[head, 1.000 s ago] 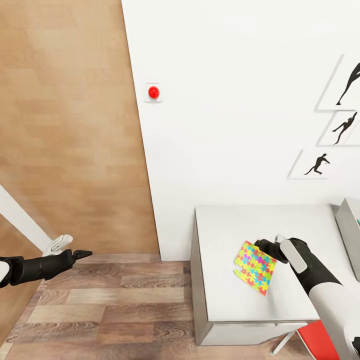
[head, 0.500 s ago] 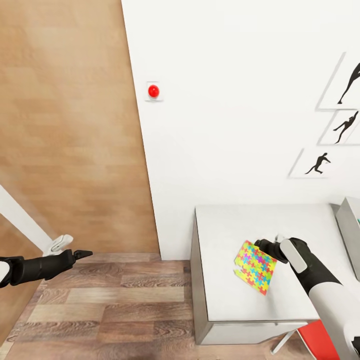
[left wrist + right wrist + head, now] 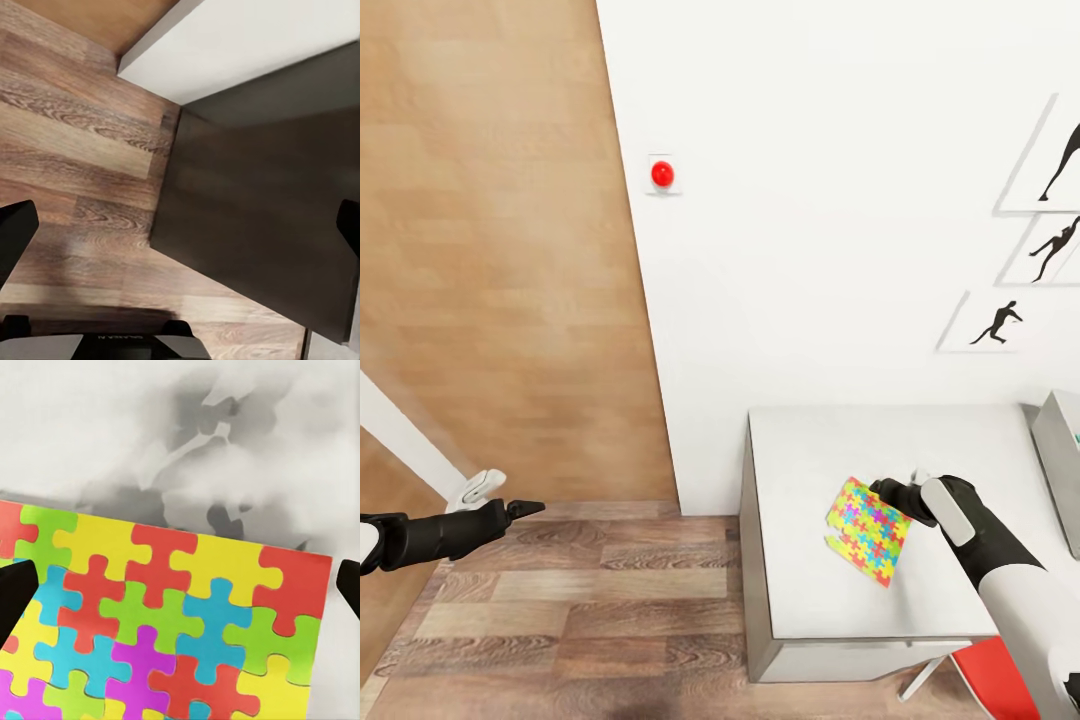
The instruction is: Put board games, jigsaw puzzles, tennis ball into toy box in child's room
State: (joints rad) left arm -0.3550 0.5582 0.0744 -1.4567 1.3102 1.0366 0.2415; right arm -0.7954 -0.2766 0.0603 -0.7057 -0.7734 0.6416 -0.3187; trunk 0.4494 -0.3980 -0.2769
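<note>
A jigsaw puzzle (image 3: 867,530) of red, yellow, green, blue and pink pieces rests at an angle on the pale marbled table (image 3: 810,460), near its front. My right gripper (image 3: 892,494) hovers at the puzzle's far right corner. In the right wrist view the jigsaw puzzle (image 3: 157,622) spans the gap between the two dark fingertips (image 3: 16,596), which stand wide apart, so this gripper is open. The grey toy box (image 3: 1057,450) is cut off by the right edge. My left gripper (image 3: 528,509) is open over the wood floor (image 3: 67,150), far left of the table.
A white wall with a red button (image 3: 662,174) and black silhouette pictures (image 3: 1000,325) rises behind the table. A wood-panelled wall stands to the left. A red chair seat (image 3: 1000,668) shows below the table's front right corner.
The whole picture has shifted slightly, so the camera moved. Both arms and the puzzle keep their places.
</note>
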